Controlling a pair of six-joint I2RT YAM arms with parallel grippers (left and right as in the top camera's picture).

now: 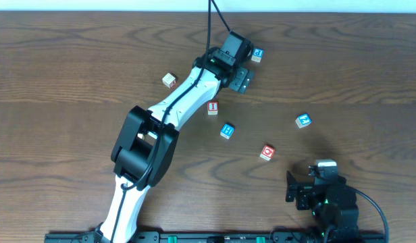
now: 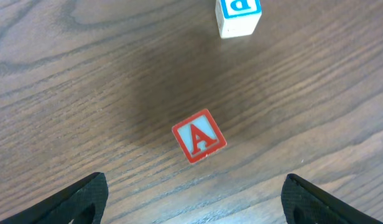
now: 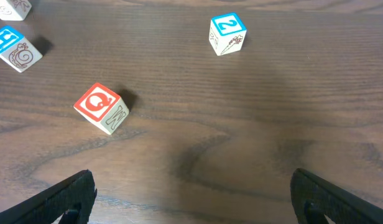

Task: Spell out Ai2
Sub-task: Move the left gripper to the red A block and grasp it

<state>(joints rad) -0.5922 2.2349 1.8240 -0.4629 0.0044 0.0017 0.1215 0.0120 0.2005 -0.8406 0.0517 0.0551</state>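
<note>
Left arm reaches long across to the table's far side, left gripper hanging over the red A block, fingers spread wide, nothing touched. A blue block, possibly a D, sits just beyond. Red I block lies beside the forearm. Right arm is folded low at the near edge, right gripper splayed and empty, blue 2 block well ahead.

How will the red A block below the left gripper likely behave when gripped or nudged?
The A block looks like a rigid cube, so it should probably keep its shape when gripped. Its flat faces suggest sliding, not rolling. It sits turned relative to the open left gripper, so it may twist when squeezed.
</note>
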